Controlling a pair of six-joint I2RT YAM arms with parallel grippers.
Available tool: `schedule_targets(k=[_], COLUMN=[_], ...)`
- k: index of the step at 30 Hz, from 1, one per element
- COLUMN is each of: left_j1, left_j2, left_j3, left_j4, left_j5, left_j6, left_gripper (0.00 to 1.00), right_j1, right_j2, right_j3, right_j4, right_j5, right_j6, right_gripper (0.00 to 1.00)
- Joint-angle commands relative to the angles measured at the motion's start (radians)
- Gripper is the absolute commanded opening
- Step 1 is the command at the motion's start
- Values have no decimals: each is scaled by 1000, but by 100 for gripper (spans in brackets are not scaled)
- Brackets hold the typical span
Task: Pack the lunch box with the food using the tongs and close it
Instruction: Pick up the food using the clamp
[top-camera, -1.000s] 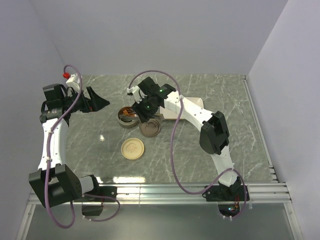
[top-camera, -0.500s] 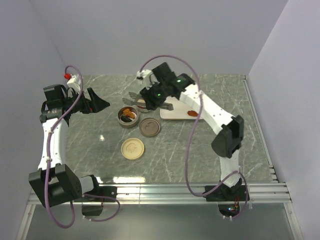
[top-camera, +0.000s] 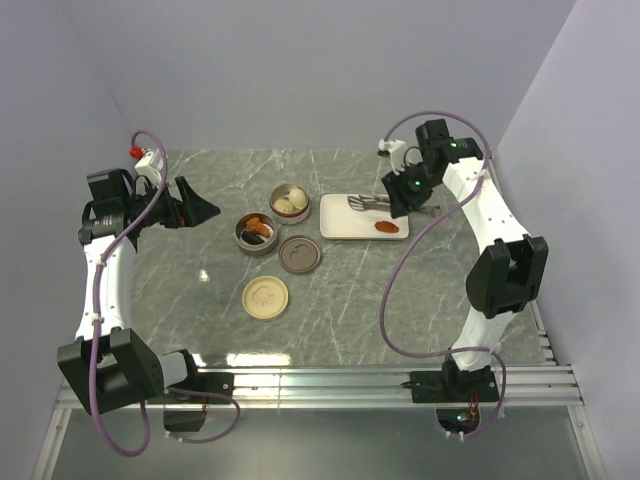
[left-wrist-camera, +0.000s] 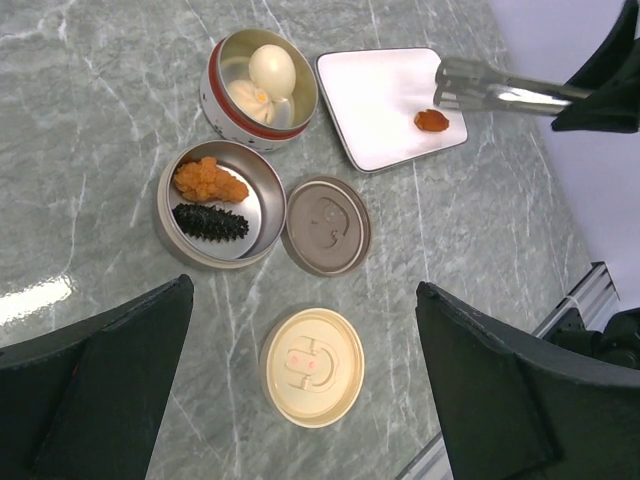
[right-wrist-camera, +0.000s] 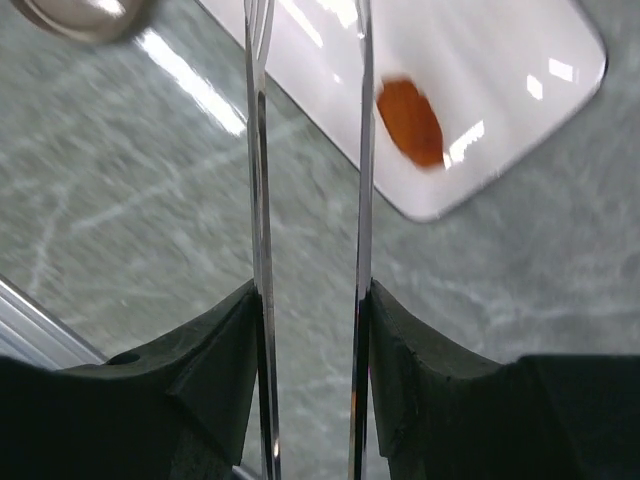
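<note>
Plain pale walls (top-camera: 300, 70) around a grey marble tabletop (top-camera: 420, 290). Left hand (top-camera: 200, 205) wide apart, holding nothing. Right hand (right-wrist-camera: 310, 330) squeezed on long, thin, shiny silver tongs (right-wrist-camera: 262, 200), tips over the white plate (left-wrist-camera: 375, 95). Little moulded tab on the cream lid (left-wrist-camera: 311, 366). Two pale balls (left-wrist-camera: 272, 68) in a tin (left-wrist-camera: 215, 90), one orange piece (left-wrist-camera: 431, 120) on the plate.

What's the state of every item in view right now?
red-banded tin: open, two cream balls inside
silver tin: open, orange chunk and black lump inside
brown lid: off, on table
cream lid: off, on table
white plate: holds one orange piece
tongs: gripped by right hand, empty
left hand: open, empty
</note>
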Motion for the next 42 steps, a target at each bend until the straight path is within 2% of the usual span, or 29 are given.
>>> schedule_targets(k=[1, 8, 14, 25, 34, 42], left_j1=[3, 4, 3, 4, 4, 3], left_j2=[6, 16, 9, 16, 10, 15], left_j3=[58, 64, 56, 55, 29, 29], left_j4=[-11, -17, -21, -4, 10, 18], left_j5=[40, 49, 45, 53, 48, 46], left_j6=[26, 23, 29, 20, 15, 14], left_gripper=[99, 99, 99, 99, 99, 99], right_j1=[-47, -93, -102, -121, -130, -124], right_j2=[-56, -69, -70, -72, -59, -30], right_j3=[-53, -188, -225, -172, -190, -149], right_j4=[-62, 16, 70, 88, 107, 51], right_j5=[33, 148, 202, 206, 235, 194], right_j6=[-151, -208, -217, -215, -220, -231], right_gripper=[50, 49, 49, 49, 52, 53])
